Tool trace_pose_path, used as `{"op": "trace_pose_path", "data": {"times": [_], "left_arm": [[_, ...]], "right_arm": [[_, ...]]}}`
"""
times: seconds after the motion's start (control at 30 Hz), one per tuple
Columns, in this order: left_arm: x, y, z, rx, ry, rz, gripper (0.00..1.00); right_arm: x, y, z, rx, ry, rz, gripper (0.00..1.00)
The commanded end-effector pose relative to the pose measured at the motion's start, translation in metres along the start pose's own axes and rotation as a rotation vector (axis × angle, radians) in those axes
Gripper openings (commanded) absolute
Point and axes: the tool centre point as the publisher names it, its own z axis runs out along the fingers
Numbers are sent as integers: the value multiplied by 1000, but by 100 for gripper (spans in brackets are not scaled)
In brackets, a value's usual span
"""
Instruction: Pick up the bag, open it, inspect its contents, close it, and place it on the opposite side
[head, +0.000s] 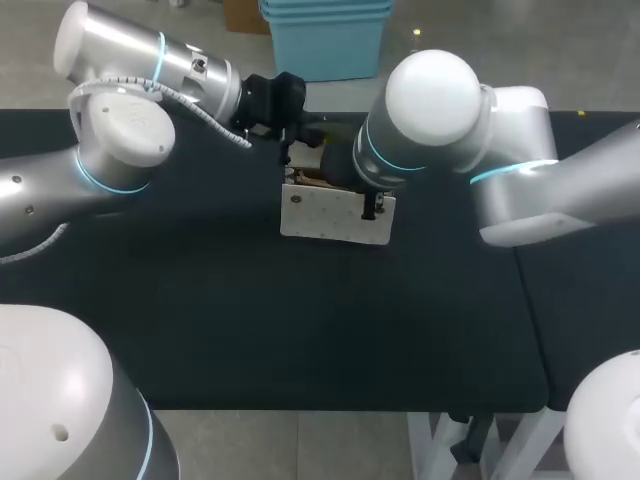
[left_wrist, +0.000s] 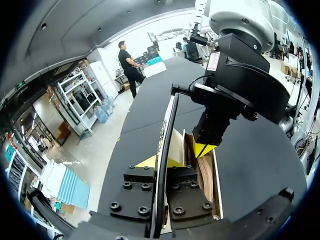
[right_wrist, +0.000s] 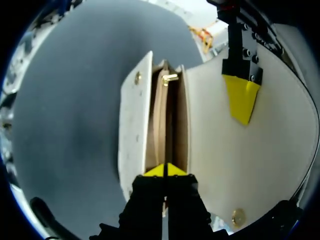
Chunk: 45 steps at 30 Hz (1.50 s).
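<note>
In the head view my left arm comes in from the upper left of the frame and reaches toward the middle. Its claw, the left gripper, is clamped on the bag's flap. In the left wrist view the flap's dark-trimmed edge runs straight up between the two yellow tips, one on each side of it. In the right wrist view one of those fingers lies flat against the flap's pale inner face.

The bag is in the upper middle of the head view, over the black table, between the two arms. It is a small white bag. Its front panel is sprinkled with tiny dots, and the wide rounded flap is held back so the mouth is open. Inside are tan compartments split by thin partitions. A small gold clasp sits at the far end of the mouth, with a gold stud on the front panel beside it. A round gold snap shows on the flap near its rim.

The right gripper has its yellow tips pressed together at the near end of the mouth, over the middle partition. A dark line runs on from between the tips, but I cannot tell whether they pinch it. My right arm comes in from the right of the head view, its big white joint standing just above and to the right of the bag
</note>
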Motion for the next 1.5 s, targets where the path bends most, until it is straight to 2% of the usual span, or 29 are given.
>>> {"op": "trace_pose_path", "data": {"times": [0.03,0.27,0.53,0.73,1.27,1.5], "left_arm": [[0,-1,-4,17,-15,-3,0],[6,-1,-7,60,11,15,0],[9,-3,-7,76,18,29,0],[9,-3,-7,82,12,27,0],[1,3,-4,87,-38,-18,0],[3,0,-3,115,-38,-7,0]], "right_arm": [[4,3,5,18,1,-2,0],[-1,0,10,20,11,5,0],[-16,12,17,15,14,-32,0],[-18,21,20,3,25,-66,0],[12,20,18,13,59,-62,0],[20,23,14,20,53,-57,0]]}}
